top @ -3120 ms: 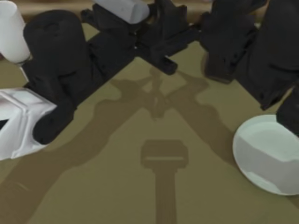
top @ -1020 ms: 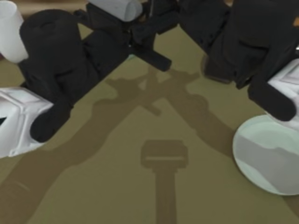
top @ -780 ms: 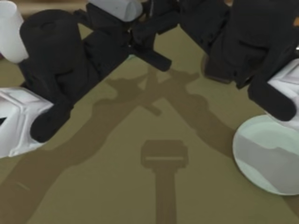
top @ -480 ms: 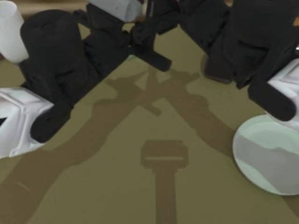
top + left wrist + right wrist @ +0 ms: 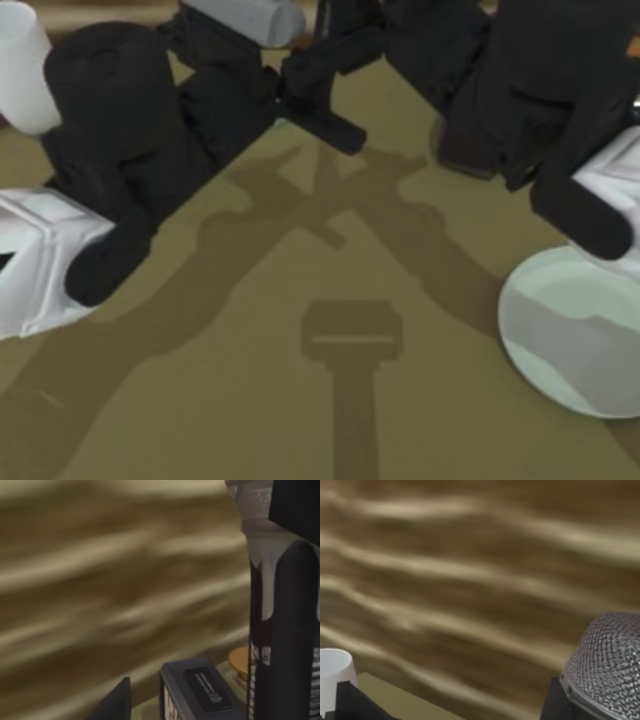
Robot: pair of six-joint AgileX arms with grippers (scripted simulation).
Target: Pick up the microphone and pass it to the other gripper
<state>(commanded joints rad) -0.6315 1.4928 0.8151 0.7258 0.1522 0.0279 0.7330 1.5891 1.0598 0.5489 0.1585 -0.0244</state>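
Note:
Both arms meet at the top middle of the table. The microphone (image 5: 282, 630) hangs upright in the air, a black handle under a silver mesh head (image 5: 607, 665). In the top view it is hidden among the black claws. My left gripper (image 5: 325, 110) is open; one finger (image 5: 117, 702) stands well apart from the handle, and its shadow on the table is forked. My right gripper (image 5: 345, 45) comes in from the right and is shut on the microphone, with one finger (image 5: 552, 702) against the head.
A pale plate (image 5: 570, 330) lies at the table's right edge. A white cup (image 5: 20, 65) stands at the far left. A black box-shaped device (image 5: 197, 690) and an orange round thing (image 5: 240, 660) sit on the table beyond the grippers.
The right arm swung in to the left gripper about three seconds ago and has held still since. In the last half second the left gripper's fingers spread, and its shadow split.

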